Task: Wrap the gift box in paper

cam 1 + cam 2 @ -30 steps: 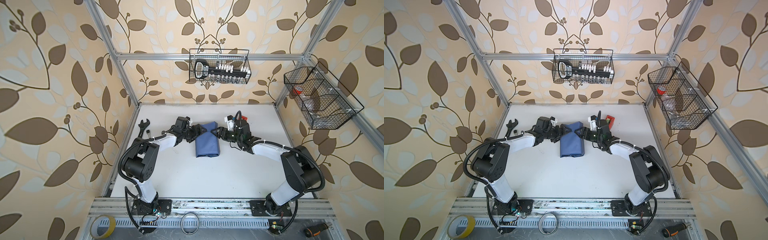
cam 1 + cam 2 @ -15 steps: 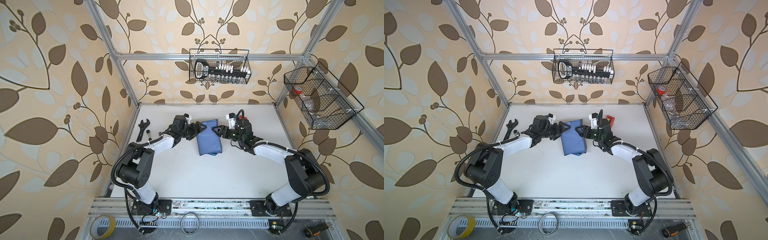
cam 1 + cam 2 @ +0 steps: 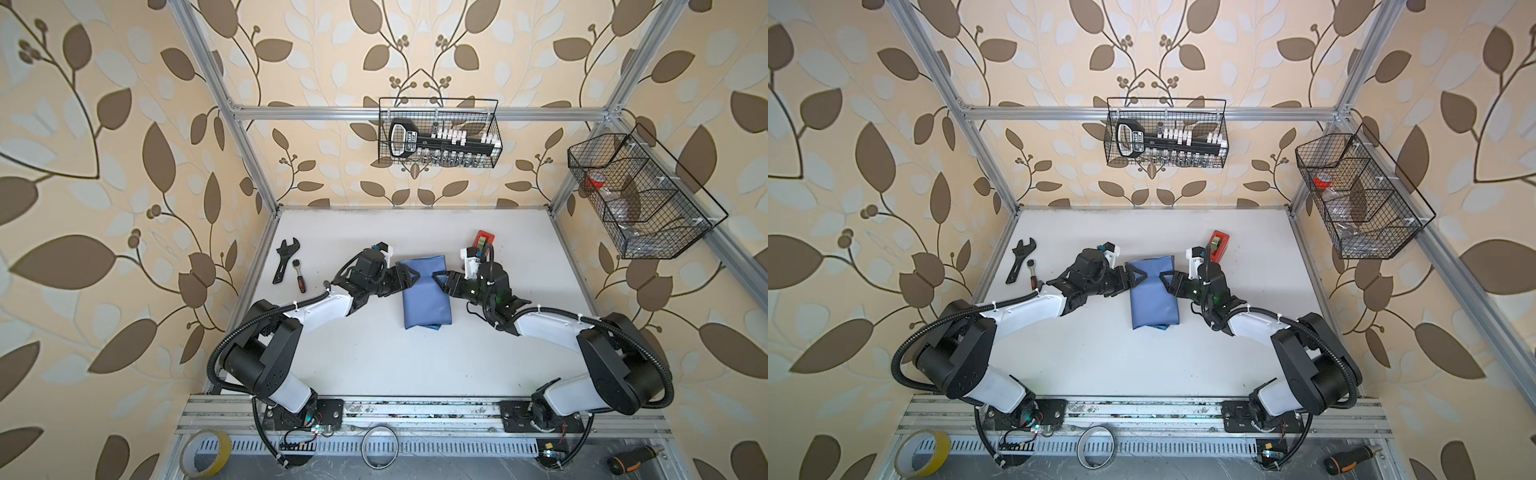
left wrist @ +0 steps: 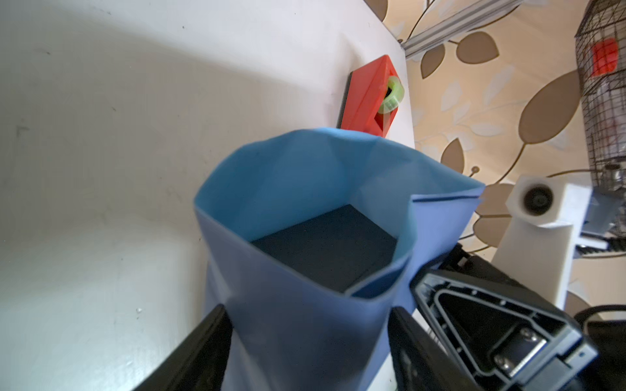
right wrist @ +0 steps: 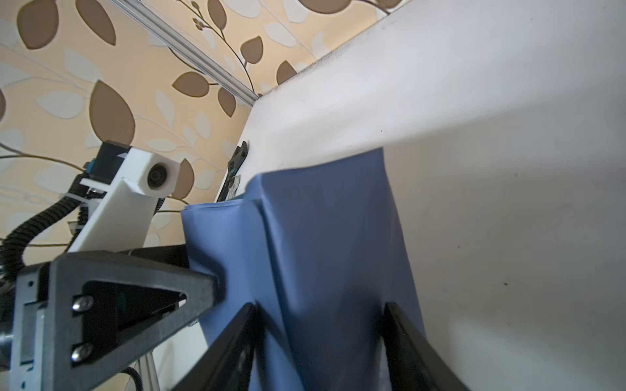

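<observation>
Table (image 3: 374,365) white, few scuffs. You've got leaf wallpaper (image 3: 104,208) all round. Paper (image 3: 426,295) lies mid-table, dark-blue side out, folded round gift box (image 4: 325,247); box shows only thru open end in L wrist view. L gripper (image 3: 409,277) & R gripper (image 3: 438,277) each squeeze paper's far end from opposite sides, fingers part open. Red tape dispenser (image 3: 484,240) nr R gripper. Wrench (image 3: 286,259) by left edge. Wire basket (image 3: 438,137) on back wall.

A red tape holder (image 3: 484,241) sits near the counter's (image 3: 374,357) back edge. A wrench (image 3: 286,259) and ratchet (image 3: 299,277) lie by its left edge.
</observation>
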Robot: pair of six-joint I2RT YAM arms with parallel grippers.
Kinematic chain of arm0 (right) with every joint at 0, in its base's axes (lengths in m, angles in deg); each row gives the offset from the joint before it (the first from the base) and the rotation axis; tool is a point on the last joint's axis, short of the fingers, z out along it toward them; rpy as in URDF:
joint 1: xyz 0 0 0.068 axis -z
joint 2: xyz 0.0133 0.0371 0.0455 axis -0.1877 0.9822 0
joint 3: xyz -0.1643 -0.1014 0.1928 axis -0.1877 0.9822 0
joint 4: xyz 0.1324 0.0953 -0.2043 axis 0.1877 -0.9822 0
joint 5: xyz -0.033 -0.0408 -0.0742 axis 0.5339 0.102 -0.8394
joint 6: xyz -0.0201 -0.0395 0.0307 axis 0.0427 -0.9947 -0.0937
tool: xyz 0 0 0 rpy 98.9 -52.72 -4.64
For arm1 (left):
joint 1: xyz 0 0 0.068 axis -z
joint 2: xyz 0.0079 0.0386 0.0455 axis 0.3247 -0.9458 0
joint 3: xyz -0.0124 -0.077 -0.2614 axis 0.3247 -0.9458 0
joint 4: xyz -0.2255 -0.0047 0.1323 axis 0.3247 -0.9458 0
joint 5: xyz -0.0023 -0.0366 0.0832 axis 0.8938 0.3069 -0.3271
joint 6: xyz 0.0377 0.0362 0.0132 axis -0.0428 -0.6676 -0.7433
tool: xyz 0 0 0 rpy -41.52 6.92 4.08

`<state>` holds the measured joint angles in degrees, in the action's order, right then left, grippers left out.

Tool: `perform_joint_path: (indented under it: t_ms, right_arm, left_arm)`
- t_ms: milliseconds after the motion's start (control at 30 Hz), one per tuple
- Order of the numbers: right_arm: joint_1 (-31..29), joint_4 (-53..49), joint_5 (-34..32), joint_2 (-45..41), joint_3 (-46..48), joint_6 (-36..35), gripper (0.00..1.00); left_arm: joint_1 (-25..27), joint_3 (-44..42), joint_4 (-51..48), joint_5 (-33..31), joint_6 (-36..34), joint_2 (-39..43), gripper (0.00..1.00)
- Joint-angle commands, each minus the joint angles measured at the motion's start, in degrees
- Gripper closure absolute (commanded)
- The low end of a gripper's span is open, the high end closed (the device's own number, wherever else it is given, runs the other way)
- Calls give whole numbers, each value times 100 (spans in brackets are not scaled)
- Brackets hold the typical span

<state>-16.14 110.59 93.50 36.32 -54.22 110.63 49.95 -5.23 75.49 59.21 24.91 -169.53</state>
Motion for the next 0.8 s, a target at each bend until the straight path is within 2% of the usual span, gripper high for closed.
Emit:
perform_joint_path:
  t_ms: [0, 400, 767]
  right_arm:
    - [-271, 641, 354, -204, 131, 55, 41]
    - [-285, 347, 373, -477, -235, -52, 35]
    - [-292, 644, 421, -264, -184, -189, 35]
  left_arm:
    - [290, -18, 552, 252, -136, 363, 25]
    - [214, 686, 233, 278, -251, 447, 16]
    - [133, 695, 406, 268, -363, 449, 21]
